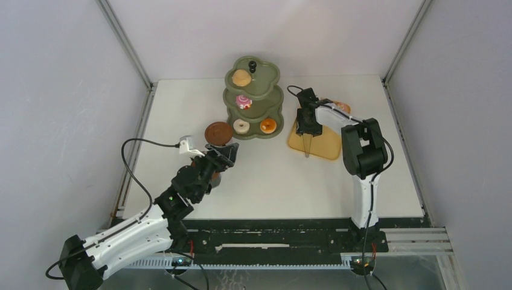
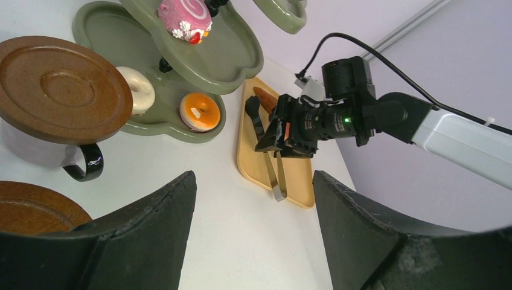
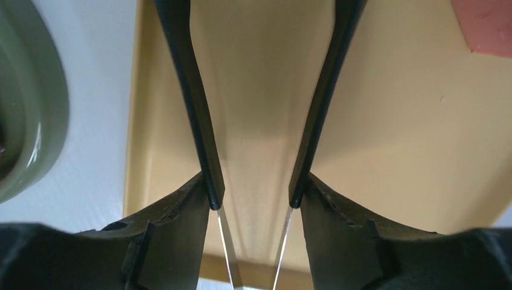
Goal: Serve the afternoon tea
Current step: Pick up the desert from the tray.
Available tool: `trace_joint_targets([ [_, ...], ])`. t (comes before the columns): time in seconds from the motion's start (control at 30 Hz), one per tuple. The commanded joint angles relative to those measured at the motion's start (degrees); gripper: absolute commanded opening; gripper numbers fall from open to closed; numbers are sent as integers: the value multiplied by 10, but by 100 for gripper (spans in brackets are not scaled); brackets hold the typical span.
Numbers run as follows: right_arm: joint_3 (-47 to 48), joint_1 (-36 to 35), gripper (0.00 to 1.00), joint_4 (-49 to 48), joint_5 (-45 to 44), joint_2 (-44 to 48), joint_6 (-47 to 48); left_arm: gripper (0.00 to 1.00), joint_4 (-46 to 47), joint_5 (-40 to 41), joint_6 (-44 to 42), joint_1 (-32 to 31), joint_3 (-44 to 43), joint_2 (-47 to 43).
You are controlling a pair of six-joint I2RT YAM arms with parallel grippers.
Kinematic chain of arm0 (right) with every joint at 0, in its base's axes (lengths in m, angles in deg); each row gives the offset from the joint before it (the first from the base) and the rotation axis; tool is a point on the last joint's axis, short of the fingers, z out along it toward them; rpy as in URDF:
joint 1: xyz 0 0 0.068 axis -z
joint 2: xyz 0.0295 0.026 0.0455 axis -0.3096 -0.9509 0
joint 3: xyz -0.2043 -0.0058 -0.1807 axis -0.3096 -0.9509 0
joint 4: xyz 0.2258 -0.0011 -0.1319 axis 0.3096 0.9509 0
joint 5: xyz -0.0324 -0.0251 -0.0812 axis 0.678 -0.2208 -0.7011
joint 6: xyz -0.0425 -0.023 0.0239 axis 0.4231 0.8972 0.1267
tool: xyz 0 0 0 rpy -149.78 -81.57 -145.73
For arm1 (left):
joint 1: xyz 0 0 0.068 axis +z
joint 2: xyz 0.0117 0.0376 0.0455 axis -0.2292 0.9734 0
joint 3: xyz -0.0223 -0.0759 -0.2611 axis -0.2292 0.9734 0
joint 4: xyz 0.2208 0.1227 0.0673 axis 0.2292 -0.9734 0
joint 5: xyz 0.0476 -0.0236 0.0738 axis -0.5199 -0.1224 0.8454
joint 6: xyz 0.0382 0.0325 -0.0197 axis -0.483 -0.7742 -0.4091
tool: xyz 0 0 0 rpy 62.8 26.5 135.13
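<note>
"Where's the tea, seen from overhead?"

"Mostly on the green stand (image 1: 272, 99) at the far middle of the table (image 1: 272, 181). There's a brown bun (image 1: 241, 77) on the top tier by the black knob (image 1: 253, 65), and a pink swirl cake (image 1: 244, 101) on the middle one. A white donut (image 1: 241, 125) and an orange donut (image 1: 268, 125) are on the bottom. A brown saucer (image 1: 218, 132) sits just left of the bottom tier."

"The left wrist camera adds to that. The saucer lies on top of a cup (image 2: 30, 151) with a black handle. A second saucer (image 2: 30, 208) shows in the lower corner, where the arm covers it from above."

"And the left gripper (image 1: 224, 154)?"

"Spread wide with nothing between its fingers, near that cup."

"The right gripper (image 1: 306, 128)?"

"From above it's only a dark shape over the yellow tray (image 1: 326, 145), right of the stand. Its own camera shows the grip. The two arms of the black tongs (image 3: 193, 90) run between the fingers (image 3: 169, 241), spread apart, each pressed against one finger. So it holds the tongs over the tray. A pinkish patch shows at that view's top corner, but I can't tell what it is."
</note>
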Motion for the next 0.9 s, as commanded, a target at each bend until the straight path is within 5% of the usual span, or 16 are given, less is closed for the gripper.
trace_joint_targets([
  [0.0,37,0,65,14,-37,-15,53,75,34,-6,-15,-3,-21,2],
  [0.57,-147,-56,80,-154,-113,151,15,76,49,-5,-46,-5,-28,-5],
  [0.73,-242,-116,100,-244,-248,218,-48,76,72,-1,-67,-5,-24,-6],
  [0.87,-270,-142,97,-268,-290,237,-117,76,87,1,-83,-5,-24,0],
])
